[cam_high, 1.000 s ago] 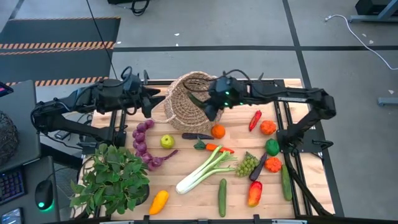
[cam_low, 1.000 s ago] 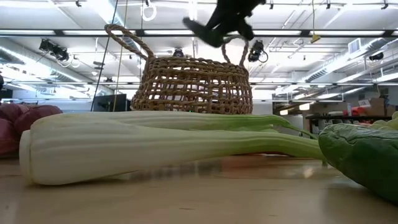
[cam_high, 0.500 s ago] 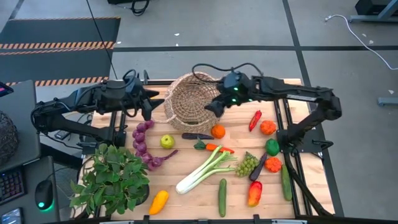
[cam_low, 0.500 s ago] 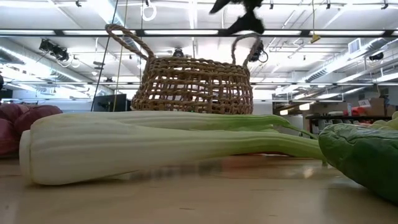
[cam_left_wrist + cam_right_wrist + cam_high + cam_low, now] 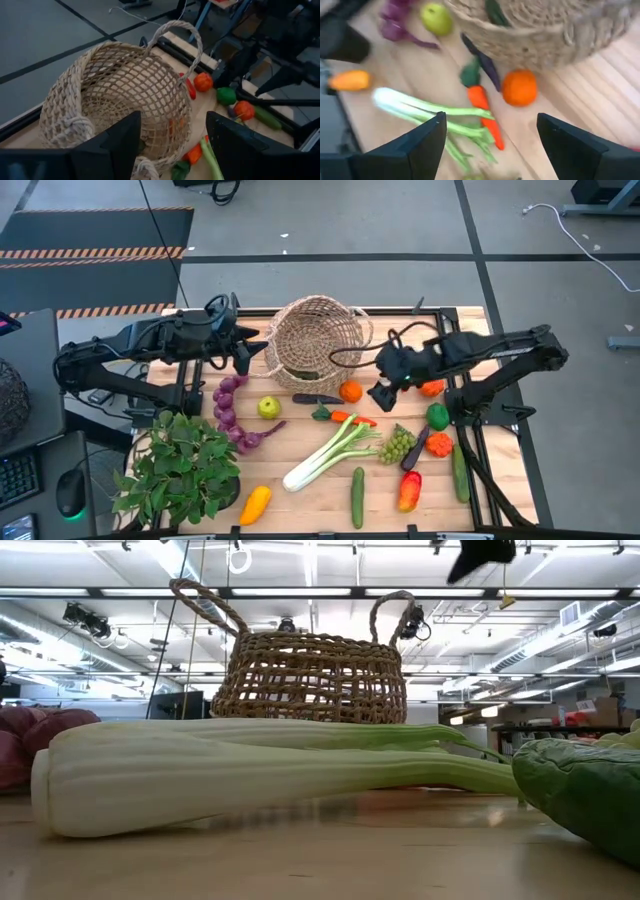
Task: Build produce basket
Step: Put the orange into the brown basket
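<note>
The tan woven basket (image 5: pixel 315 345) (image 5: pixel 310 680) stands upright on its base at the table's far middle, both loop handles up. A dark green piece (image 5: pixel 495 12) shows inside it. Produce lies loose on the boards nearer me: a leek (image 5: pixel 330 455), an orange (image 5: pixel 350 391) (image 5: pixel 519 87), a carrot (image 5: pixel 485 110), a green apple (image 5: pixel 268 407) and a purple string (image 5: pixel 228 405). My left gripper (image 5: pixel 243 352) (image 5: pixel 172 120) hangs open, raised beside the basket's left rim. My right gripper (image 5: pixel 380 392) (image 5: pixel 492 120) is open and empty, raised right of the orange.
A leafy potted plant (image 5: pixel 180 470) fills the near left corner. More produce crowds the right side: grapes (image 5: pixel 397 445), a red pepper (image 5: pixel 410 372), a cucumber (image 5: pixel 357 497). In the low view the leek (image 5: pixel 250 765) lies across the foreground in front of the basket.
My right gripper was over the basket with a dark thing between its fingers. It has opened, let that thing go and swung away toward the table's right and near edges, tipping further down. It now hangs beside the orange.
</note>
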